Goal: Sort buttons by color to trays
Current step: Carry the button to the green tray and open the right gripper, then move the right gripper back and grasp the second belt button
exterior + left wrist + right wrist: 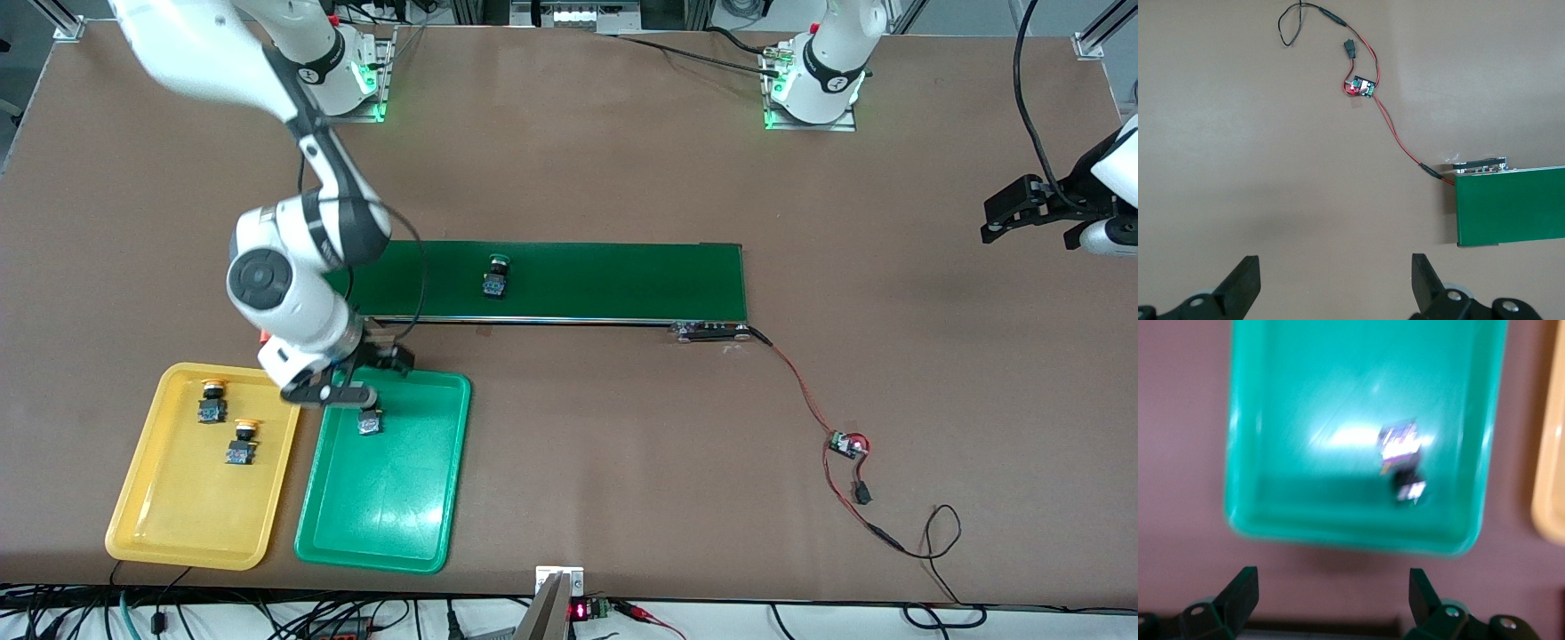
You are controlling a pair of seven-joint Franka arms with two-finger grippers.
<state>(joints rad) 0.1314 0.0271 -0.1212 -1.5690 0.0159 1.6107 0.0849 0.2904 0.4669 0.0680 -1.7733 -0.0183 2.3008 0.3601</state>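
Observation:
My right gripper hangs open over the green tray's edge nearest the conveyor, with nothing between its fingers. Just below it, a button with a black body and bluish base lies in that tray; its cap colour does not show. Two yellow-capped buttons sit in the yellow tray beside it. A green-capped button stands on the dark-green conveyor belt. My left gripper waits open over bare table at the left arm's end.
A small circuit board with red and black wires lies on the table, wired to the conveyor's motor end. Cables run along the table edge nearest the front camera.

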